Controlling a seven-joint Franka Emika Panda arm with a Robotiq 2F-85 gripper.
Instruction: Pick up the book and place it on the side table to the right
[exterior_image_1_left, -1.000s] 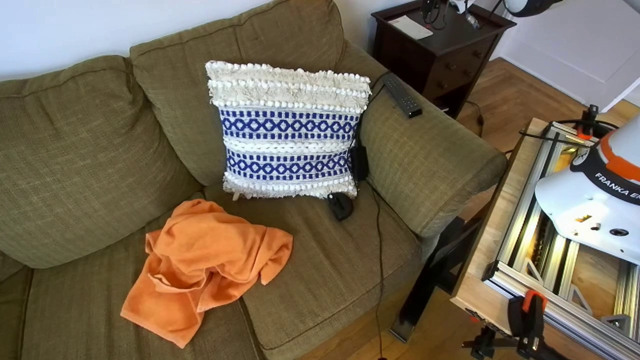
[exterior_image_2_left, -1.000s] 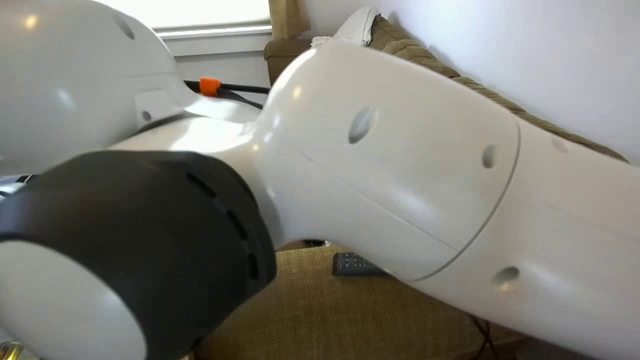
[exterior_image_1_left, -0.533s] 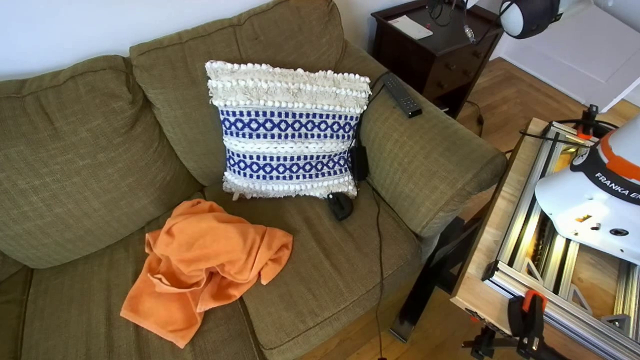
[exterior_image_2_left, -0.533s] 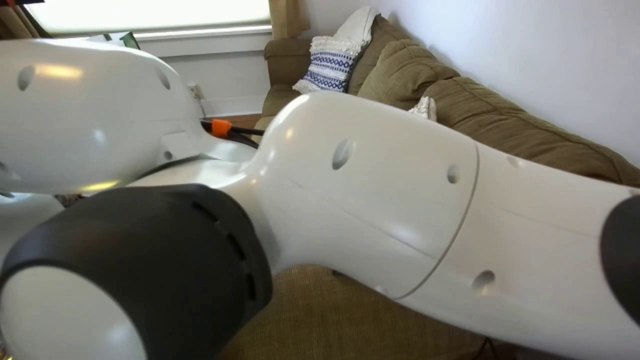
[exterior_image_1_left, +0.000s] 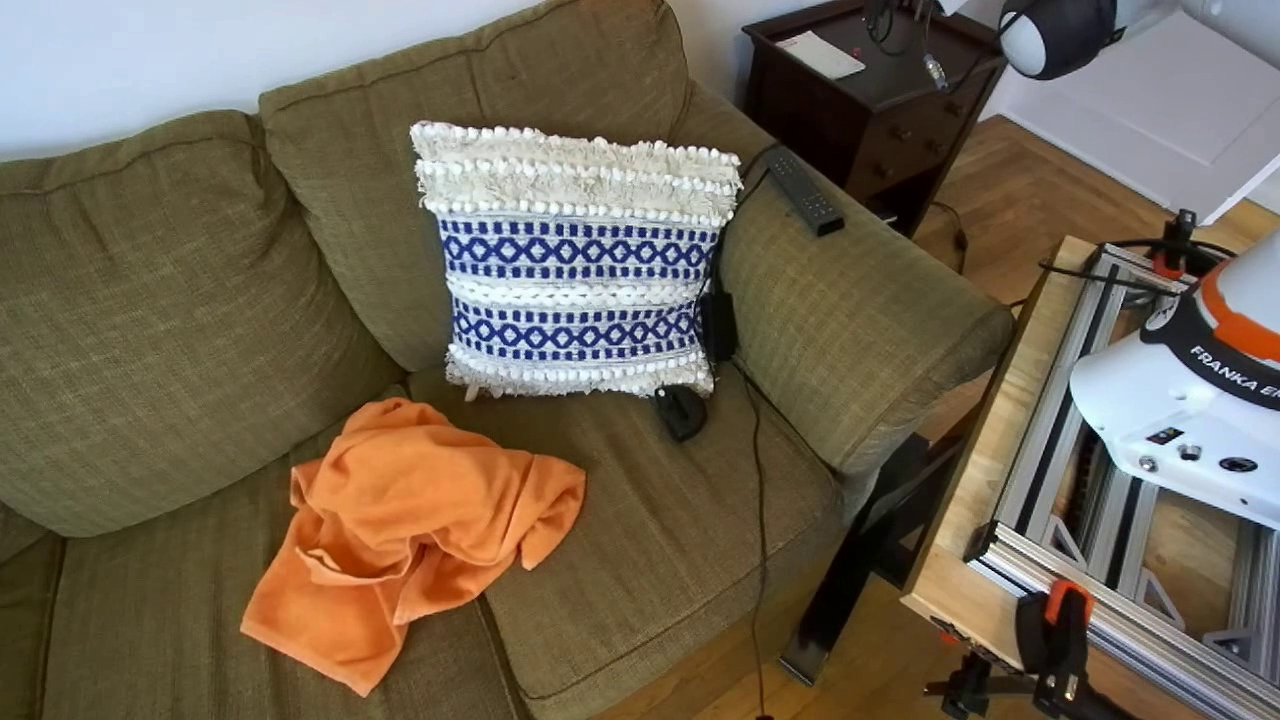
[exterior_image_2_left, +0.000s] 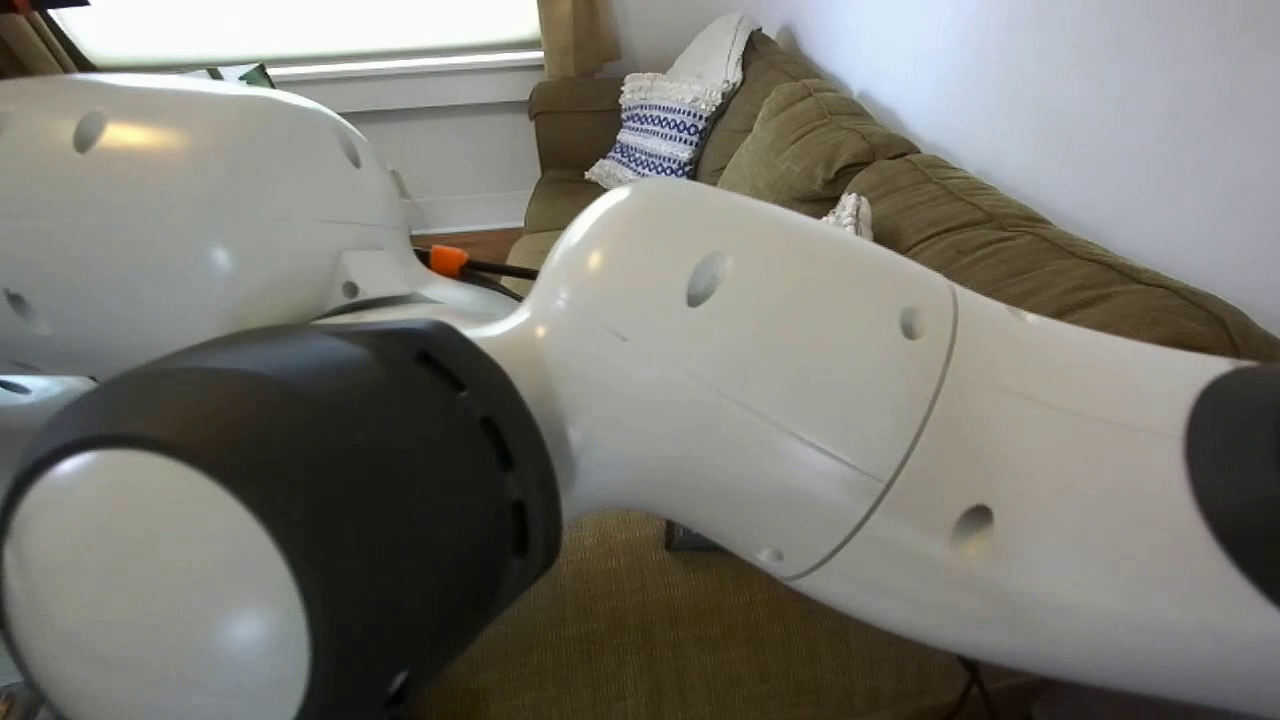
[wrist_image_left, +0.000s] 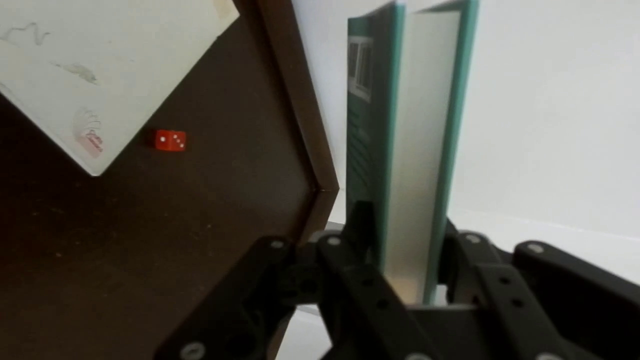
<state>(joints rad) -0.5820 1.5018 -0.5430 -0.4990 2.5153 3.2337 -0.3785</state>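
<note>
In the wrist view, the book (wrist_image_left: 417, 150) is held in the gripper (wrist_image_left: 405, 235), whose two fingers pinch it near its bottom end, one on each cover. The book is green-blue, with a block of pale pages between its covers. On the cover that faces left, toward the dark brown side table (wrist_image_left: 220, 220), there is a white box with dark bars, and below that some pale lines too blurry to read. The edge of the pages faces the camera. The book's long way runs up the view, from the fingers to the top, leaning a little to the right. I can't tell if it is over the table or past its rim.
</note>
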